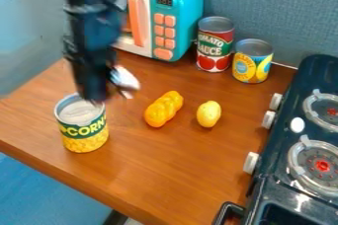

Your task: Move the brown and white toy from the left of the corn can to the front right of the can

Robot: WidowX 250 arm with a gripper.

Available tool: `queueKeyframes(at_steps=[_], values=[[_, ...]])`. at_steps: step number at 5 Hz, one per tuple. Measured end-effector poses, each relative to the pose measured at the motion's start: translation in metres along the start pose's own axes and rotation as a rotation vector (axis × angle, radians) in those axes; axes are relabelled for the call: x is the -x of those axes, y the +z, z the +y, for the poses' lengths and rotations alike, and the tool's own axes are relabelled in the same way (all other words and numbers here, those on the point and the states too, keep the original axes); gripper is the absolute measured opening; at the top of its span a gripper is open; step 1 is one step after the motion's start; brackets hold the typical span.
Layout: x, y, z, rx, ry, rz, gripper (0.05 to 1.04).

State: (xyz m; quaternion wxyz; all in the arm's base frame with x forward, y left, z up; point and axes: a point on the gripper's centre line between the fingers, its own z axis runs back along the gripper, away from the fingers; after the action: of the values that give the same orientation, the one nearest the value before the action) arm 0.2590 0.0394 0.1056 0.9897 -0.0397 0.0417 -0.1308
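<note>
Blurred claw (104,94) near the lettered corn can (84,132)
Open or closed, I cannot tell; a labelled tomato sauce can (214,46) stands on the worktop (151,165).

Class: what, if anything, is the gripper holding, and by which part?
That cannot be told: the gripper overlaps the rim of the green-and-yellow can from here, but whether it grips there is unclear.

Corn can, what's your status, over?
Gripper at corn can's rim, contact unclear. Can upright on counter. Lumpy yellow toy and lemon off to the side, clear of can.
</note>
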Motion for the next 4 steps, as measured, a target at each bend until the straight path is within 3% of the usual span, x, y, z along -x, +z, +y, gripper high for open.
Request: queueKeyframes(at_steps=[2, 4], values=[[0.009, -0.035, -0.035, -0.004, -0.191, 0.084, 0.14], [0.002, -0.063, -0.034, -0.035, -0.164, 0.131, 0.141]])
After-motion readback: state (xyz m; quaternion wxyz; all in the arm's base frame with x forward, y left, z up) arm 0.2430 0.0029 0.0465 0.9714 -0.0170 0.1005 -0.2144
